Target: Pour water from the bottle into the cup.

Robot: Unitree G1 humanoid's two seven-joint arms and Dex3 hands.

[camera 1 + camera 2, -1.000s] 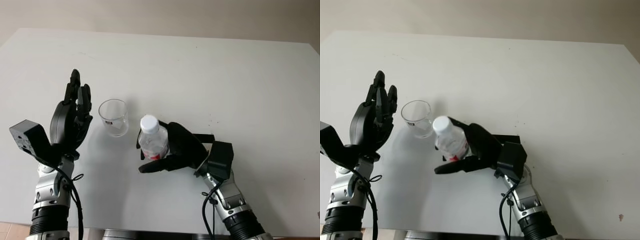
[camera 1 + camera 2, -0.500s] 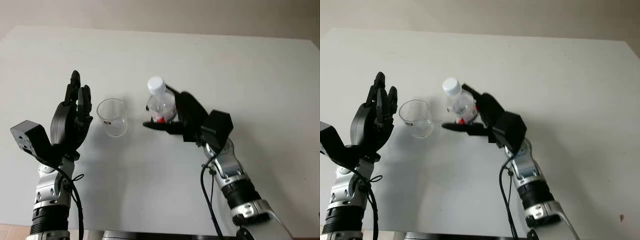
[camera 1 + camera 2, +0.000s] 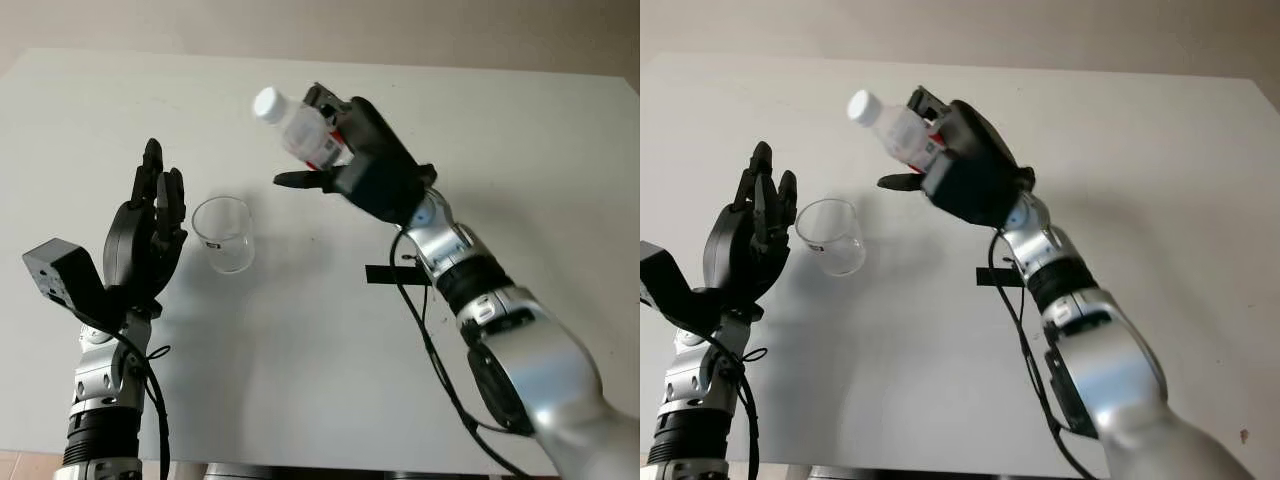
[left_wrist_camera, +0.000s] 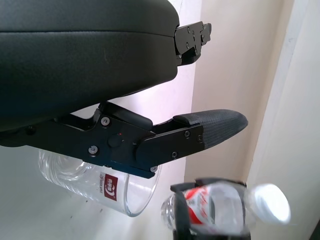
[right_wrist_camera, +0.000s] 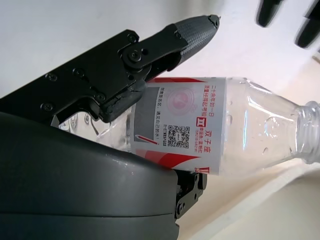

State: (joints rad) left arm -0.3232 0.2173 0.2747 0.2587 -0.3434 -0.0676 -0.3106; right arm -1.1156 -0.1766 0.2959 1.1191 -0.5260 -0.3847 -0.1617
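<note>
The right robot hand (image 3: 352,165) is raised above the white worktop (image 3: 520,180), its fingers clamped around the clear plastic bottle (image 3: 300,130). The bottle is tilted, its white cap (image 3: 267,103) pointing away from the palm and toward the left robot hand's side; the cap is on. The glass cup (image 3: 225,234) stands upright on the worktop below and to the cap side of the right robot hand, just beside the left robot hand (image 3: 145,235), which is open and upright. A black strip (image 3: 398,274) lies on the worktop under the right forearm.
</note>
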